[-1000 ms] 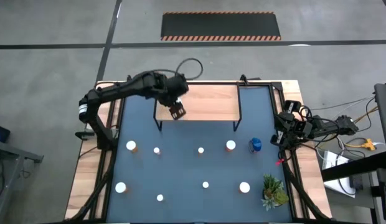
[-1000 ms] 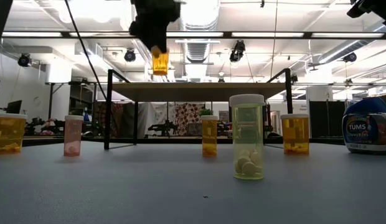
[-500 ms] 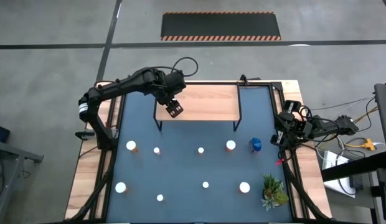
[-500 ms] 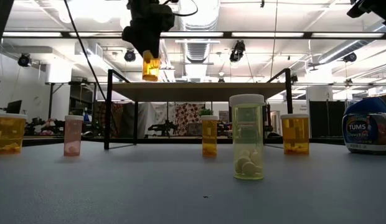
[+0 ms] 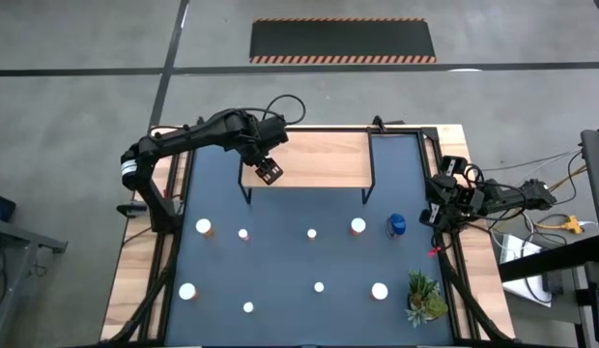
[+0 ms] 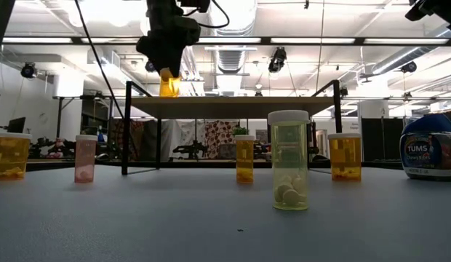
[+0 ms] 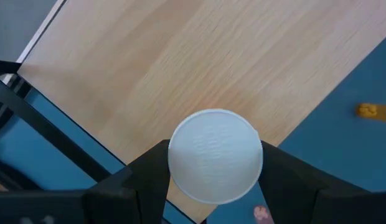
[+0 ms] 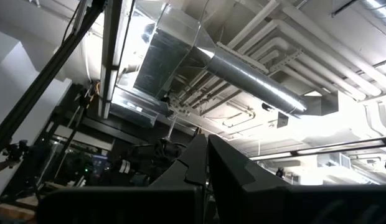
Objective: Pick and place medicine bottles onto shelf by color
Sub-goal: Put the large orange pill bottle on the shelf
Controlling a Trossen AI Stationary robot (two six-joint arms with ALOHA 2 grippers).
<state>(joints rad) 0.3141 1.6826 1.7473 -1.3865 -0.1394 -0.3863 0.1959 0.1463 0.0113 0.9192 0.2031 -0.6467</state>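
1. The left gripper (image 5: 270,172) hangs over the left end of the light wooden shelf on thin black legs (image 5: 324,159), its jaws clamped on a small orange medicine bottle with a white cap (image 6: 168,83).
2. In the left wrist view the bottle's round white cap (image 7: 215,164) sits squarely between the two dark fingers (image 7: 148,177), with the wooden board beneath and the board's near edge close by.
3. The low view shows the bottle's base just above or at the shelf top; whether it touches I cannot tell.
4. The right gripper (image 5: 437,213) waits at the right edge of the dark blue table mat (image 5: 280,266), beside the blue bottle (image 5: 397,226), its jaws pressed together on nothing.
5. The other white-capped bottles stand in two rows across the mat, with a small green plant (image 5: 424,298) at the near right corner.
6. Risk, as I judge it: the bottle hangs close to the shelf's near left corner, so letting go while it is tilted or off the board's surface could tip it over the edge onto the mat.
7. Opening the jaws unevenly might drag the cap sideways and topple the bottle.
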